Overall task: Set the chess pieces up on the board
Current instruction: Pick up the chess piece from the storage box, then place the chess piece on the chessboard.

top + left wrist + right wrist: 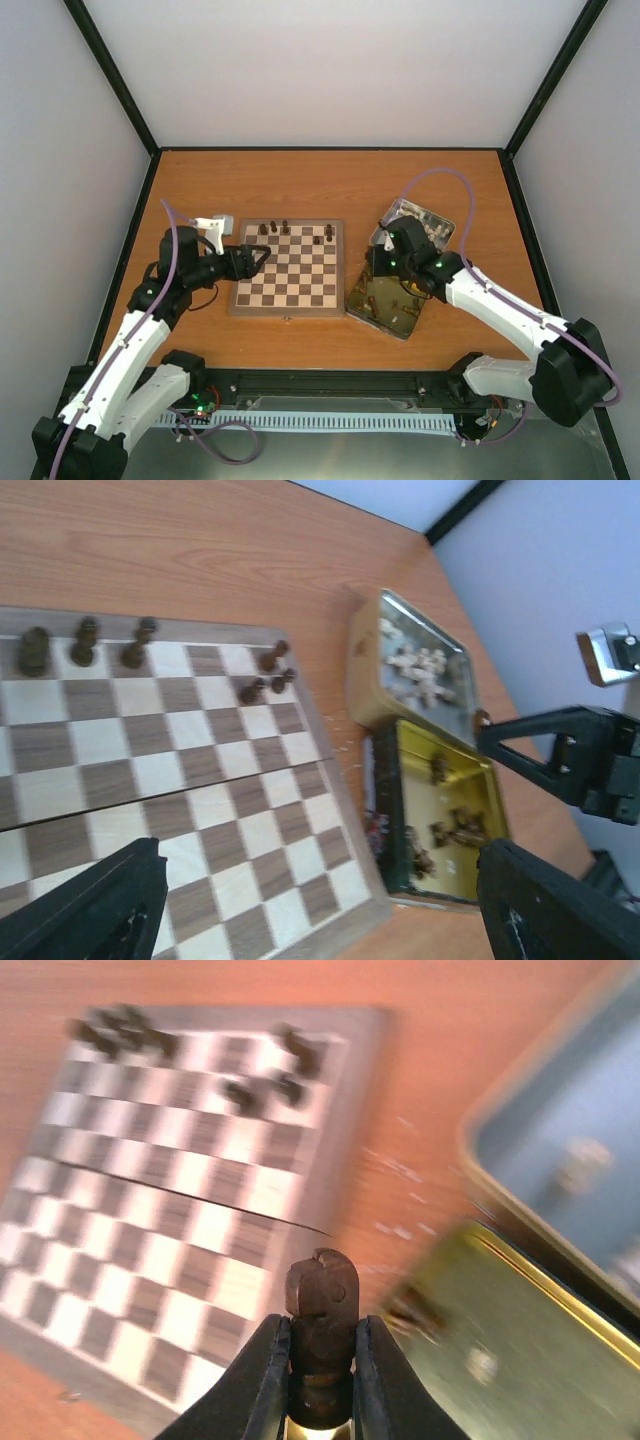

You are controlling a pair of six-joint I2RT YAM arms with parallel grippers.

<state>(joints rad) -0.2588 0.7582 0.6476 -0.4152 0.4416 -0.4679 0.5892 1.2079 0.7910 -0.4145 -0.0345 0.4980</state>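
Note:
The chessboard lies mid-table. A few dark brown chess pieces stand along its far rows, some near the far right corner. My right gripper hovers between the board's right edge and the tin. In the right wrist view it is shut on a dark brown piece, held upright above the board's edge. My left gripper is open and empty at the board's left edge. Its view shows the board and the standing pieces.
A gold-lined tin with several dark pieces lies right of the board. Its lid behind it holds cream-white pieces. The right arm's gripper shows above the tin in the left wrist view.

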